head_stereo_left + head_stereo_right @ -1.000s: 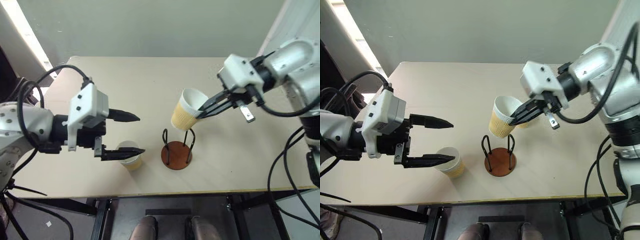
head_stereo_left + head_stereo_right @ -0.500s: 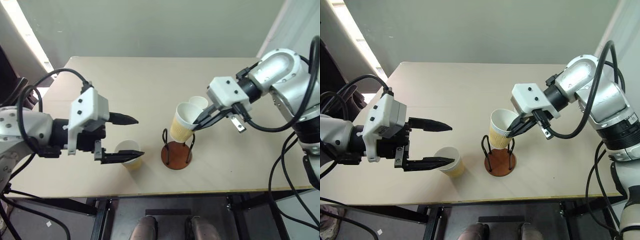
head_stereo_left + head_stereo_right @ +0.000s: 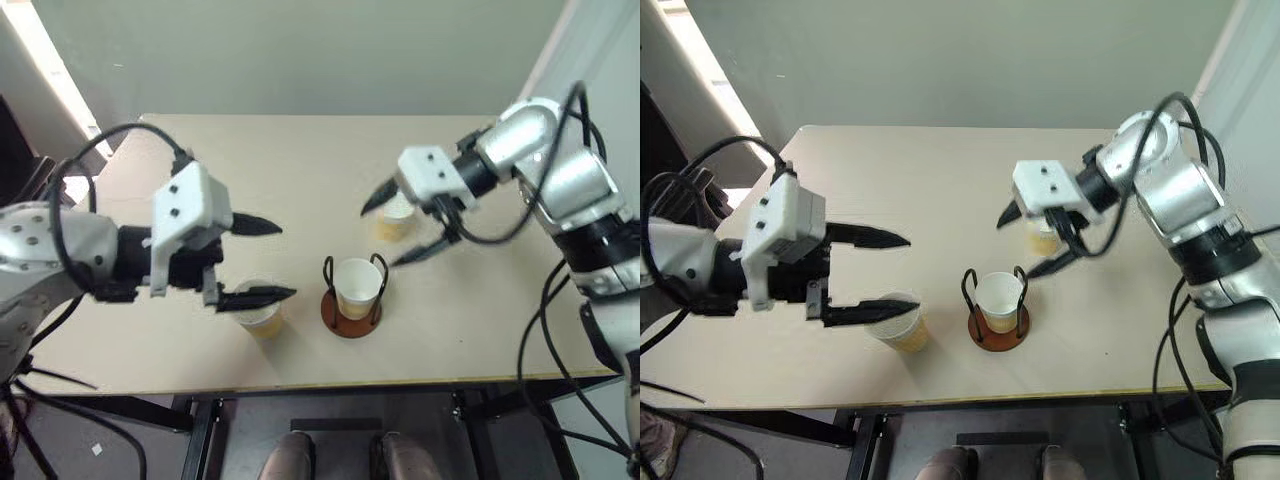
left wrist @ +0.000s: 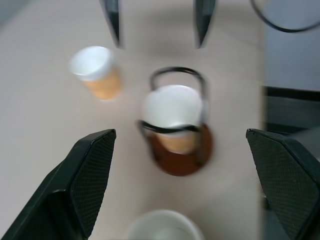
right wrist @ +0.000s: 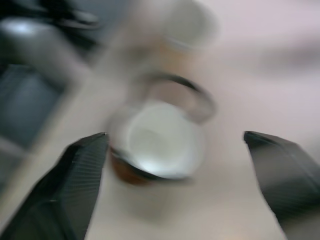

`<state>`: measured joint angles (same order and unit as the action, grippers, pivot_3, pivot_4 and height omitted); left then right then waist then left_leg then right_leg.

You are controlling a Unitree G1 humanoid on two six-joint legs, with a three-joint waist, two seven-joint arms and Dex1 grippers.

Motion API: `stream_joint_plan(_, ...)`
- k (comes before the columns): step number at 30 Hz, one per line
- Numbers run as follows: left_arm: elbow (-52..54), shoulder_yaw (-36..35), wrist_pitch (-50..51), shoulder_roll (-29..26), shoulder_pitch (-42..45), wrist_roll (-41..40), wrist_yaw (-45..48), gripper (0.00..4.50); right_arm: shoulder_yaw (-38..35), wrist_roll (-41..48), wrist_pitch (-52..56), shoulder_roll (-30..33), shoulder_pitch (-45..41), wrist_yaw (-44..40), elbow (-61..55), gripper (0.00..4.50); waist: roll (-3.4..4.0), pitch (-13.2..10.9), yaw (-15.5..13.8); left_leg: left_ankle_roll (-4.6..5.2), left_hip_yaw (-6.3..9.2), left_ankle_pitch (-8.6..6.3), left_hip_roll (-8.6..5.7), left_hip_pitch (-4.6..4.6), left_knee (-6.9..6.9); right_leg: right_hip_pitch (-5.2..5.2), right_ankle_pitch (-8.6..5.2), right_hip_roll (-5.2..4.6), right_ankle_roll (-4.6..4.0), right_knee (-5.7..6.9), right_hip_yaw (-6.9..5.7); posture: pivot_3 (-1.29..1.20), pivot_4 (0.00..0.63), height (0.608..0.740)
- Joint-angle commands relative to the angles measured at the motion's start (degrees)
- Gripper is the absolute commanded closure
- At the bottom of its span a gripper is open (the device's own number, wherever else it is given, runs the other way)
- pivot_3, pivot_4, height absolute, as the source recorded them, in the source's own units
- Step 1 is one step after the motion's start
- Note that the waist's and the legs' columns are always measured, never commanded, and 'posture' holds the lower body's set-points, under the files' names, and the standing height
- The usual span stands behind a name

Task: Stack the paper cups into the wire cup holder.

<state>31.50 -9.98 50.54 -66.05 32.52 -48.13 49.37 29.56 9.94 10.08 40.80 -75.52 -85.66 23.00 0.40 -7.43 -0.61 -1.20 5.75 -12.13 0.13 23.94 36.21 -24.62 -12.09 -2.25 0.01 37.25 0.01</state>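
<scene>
One paper cup point(image 3: 357, 288) stands upright inside the wire cup holder point(image 3: 349, 318), between its black loops. My right gripper point(image 3: 380, 237) hangs open just above and behind it, holding nothing. A second paper cup point(image 3: 396, 216) stands on the table behind that gripper's fingers. My left gripper point(image 3: 272, 260) is open, left of the holder, with its lower finger over the rim of a third paper cup point(image 3: 259, 311). The left wrist view looks at the filled holder point(image 4: 175, 120) with a cup point(image 4: 97, 70) beyond it.
The beige table point(image 3: 250, 170) reaches back to a pale wall. Its front edge point(image 3: 330, 385) runs close below the holder. Cables hang from both arms at the table's sides.
My right gripper brought the cup down into the holder and opened, letting it go. The cup now stands in the holder. The left gripper edged slightly forward.
</scene>
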Motion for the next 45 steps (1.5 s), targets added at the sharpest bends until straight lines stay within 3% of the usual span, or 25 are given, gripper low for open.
stream_joint_plan(1, -4.5, 3.73, -1.87, 2.64, 3.36, 6.74, -4.62, 0.0, -1.93, -7.12, -5.86, -3.56, -3.3, 6.73, 14.84, 0.12, 0.0, 0.0, -0.03, -0.01, 0.03, 0.01, 0.0, -0.03, 0.01, 0.02, 0.02, 0.0, -0.04, 0.03, -0.01, 0.0, 0.15, 0.74)
stream_joint_plan(6, -6.18, 5.69, -2.81, 4.8, 3.39, 10.86, -5.06, 0.0, -2.77, -12.22, -10.95, -8.89, -5.45, 11.03, 31.08, 0.12, 0.0, 0.0, -0.08, -0.12, 0.04, 0.03, -0.01, 0.15, -0.01, -0.18, 0.14, 0.0, -0.04, 0.03, -0.01, 0.0, 0.15, 0.74)
stream_joint_plan(8, -5.71, 5.36, -2.75, 5.01, 2.86, 11.07, -4.54, 0.0, -3.13, -13.83, -12.36, -10.1, -6.11, 12.2, 34.93, 0.12, 0.01, -0.01, -0.14, -0.24, 0.04, -0.05, 0.0, 0.26, -0.05, -0.31, 0.42, 0.0, 0.45, 0.02, -0.04, 0.0, 0.15, 0.74)
stream_joint_plan(11, -4.33, 4.16, -2.25, 5.36, 1.96, 10.39, -4.5, 0.0, -2.55, -17.51, -13.65, -11.99, -6.18, 16.29, 40.58, 0.12, 0.01, -0.01, -0.2, -0.88, 0.03, 0.1, 0.01, 0.37, -0.08, -0.42, 0.44, 0.01, 0.49, -0.06, -0.07, 0.0, 0.15, 0.74)
stream_joint_plan(15, -2.67, 2.32, -0.8, 5.69, 1.54, 8.91, -4.71, 0.0, -2.53, -21.01, -14.44, -13.51, -5.42, 18.31, 44.91, 0.12, 0.01, -0.01, -0.28, -0.95, 0.03, -0.06, 0.01, 0.48, -0.05, -0.44, 0.45, 0.02, 0.51, -0.2, -0.08, 0.0, 0.15, 0.74)
stream_joint_plan(18, -2.12, 1.59, -0.06, 5.03, 0.78, 9.25, -4.9, 0.0, -3.33, -21.82, -14.91, -14.2, -5.11, 16.63, 46.0, 0.63, 0.02, -0.01, -0.27, -0.96, 0.01, -0.08, 0.01, 0.57, -0.05, -0.46, 0.48, 0.03, 0.55, -0.2, -0.08, 0.0, 0.15, 0.74)
stream_joint_plan(28, -1.91, 0.66, 0.51, 4.71, 0.21, 9.69, -4.56, 0.0, -5.69, -23.23, -16.44, -14.38, -6.18, 15.27, 45.76, 4.27, 0.02, -0.01, -0.24, -1.06, 0.0, -0.04, 0.03, 0.5, -0.04, -0.46, 0.47, 0.02, 0.54, -0.19, -0.08, 0.0, 0.15, 0.74)
stream_joint_plan(30, -2.13, 0.3, 0.28, 4.55, 0.03, 9.74, -4.26, 0.0, -6.3, -23.17, -17.1, -14.02, -6.26, 14.63, 45.2, 4.48, 0.02, -0.01, -0.24, -1.07, 0.01, -0.03, 0.03, 0.49, -0.04, -0.46, 0.48, 0.02, 0.54, -0.16, -0.08, 0.0, 0.15, 0.74)
stream_joint_plan(33, -2.64, -1.34, 0.37, 3.98, -0.04, 9.19, -3.57, 0.0, -9.29, -19.95, -16.8, -11.48, -8.32, 8.32, 40.08, 4.48, 0.04, -0.02, -0.24, -1.06, 0.01, -0.03, 0.03, 0.49, -0.04, -0.46, 0.49, 0.02, 0.55, -0.12, -0.08, 0.0, 0.15, 0.74)
stream_joint_plan(37, -2.16, -2.04, 0.1, 3.4, -1.1, 9.01, -2.32, 0.0, -15.07, -6.23, -5.59, -7.96, -8.73, -5.64, 19.59, 4.48, 0.09, -0.05, -0.15, -1.17, -0.01, 0.09, 0.02, 0.61, -0.06, -0.56, 0.48, 0.02, 0.55, -0.13, -0.09, 0.0, 0.15, 0.74)
stream_joint_plan(41, -2.8, -1.18, -0.82, 3.69, -1.25, 10.27, -2.13, 0.0, -12.41, 12.18, 10.17, -0.65, -3.46, -6.84, -6.74, 4.48, -0.02, 0.01, -0.03, -1.16, 0.01, 0.16, 0.11, 0.6, -0.09, -0.54, 0.42, 0.19, 0.47, -0.24, -0.11, 0.0, 0.15, 0.74)
stream_joint_plan(45, -2.24, -0.89, -1.05, 3.38, -1.51, 9.07, 0.36, 0.0, -11.27, 17.73, 15.41, 3.17, 0.54, -6.84, -18.86, 4.48, -0.06, 0.03, -0.08, -1.16, 0.06, 0.16, 0.15, 0.44, -0.01, -0.24, 0.36, 0.26, 0.42, -0.34, -0.09, 0.0, 0.15, 0.74)
